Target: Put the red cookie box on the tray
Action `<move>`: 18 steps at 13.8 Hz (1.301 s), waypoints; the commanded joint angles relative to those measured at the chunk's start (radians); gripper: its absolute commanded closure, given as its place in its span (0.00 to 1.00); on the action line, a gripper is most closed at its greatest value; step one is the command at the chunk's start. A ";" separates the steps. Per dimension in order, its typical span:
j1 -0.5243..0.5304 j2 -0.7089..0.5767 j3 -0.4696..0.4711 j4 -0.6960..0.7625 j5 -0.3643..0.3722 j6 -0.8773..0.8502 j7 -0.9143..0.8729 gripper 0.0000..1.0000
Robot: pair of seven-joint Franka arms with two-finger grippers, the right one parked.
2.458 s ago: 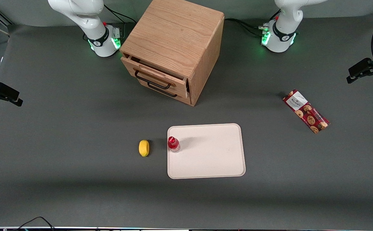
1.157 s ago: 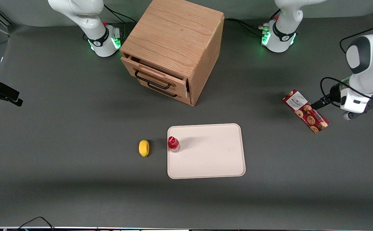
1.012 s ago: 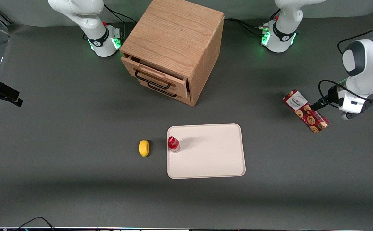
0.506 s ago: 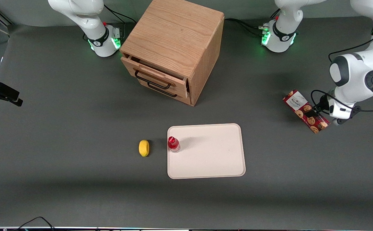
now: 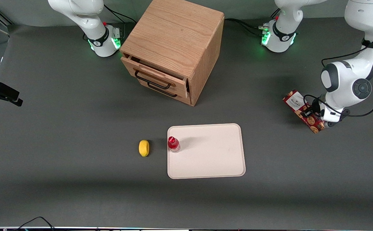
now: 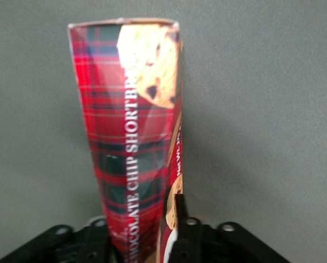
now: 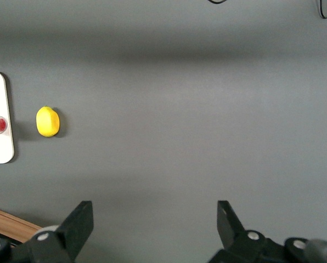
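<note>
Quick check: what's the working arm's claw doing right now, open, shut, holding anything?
Claw: down at the cookie box on the table, around its middle; open or shut cannot be told.

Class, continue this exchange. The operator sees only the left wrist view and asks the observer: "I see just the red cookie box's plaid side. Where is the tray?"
Observer: The tray lies apart from the red cookie box, nearer the front camera and toward the parked arm's end.
Operator: Is anything on it?
Observer: Yes, a small red-capped bottle stands just inside one short rim.
Operator: Where along the carton is my gripper?
Observer: The gripper is over its middle; the carton lies flat on the table.
</note>
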 commanded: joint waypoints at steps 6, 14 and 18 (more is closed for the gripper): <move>-0.025 -0.049 0.014 0.116 -0.003 -0.183 0.103 1.00; -0.100 0.012 -0.118 0.745 -0.003 -0.732 0.157 1.00; -0.229 0.181 -0.160 1.074 0.057 -0.866 0.149 1.00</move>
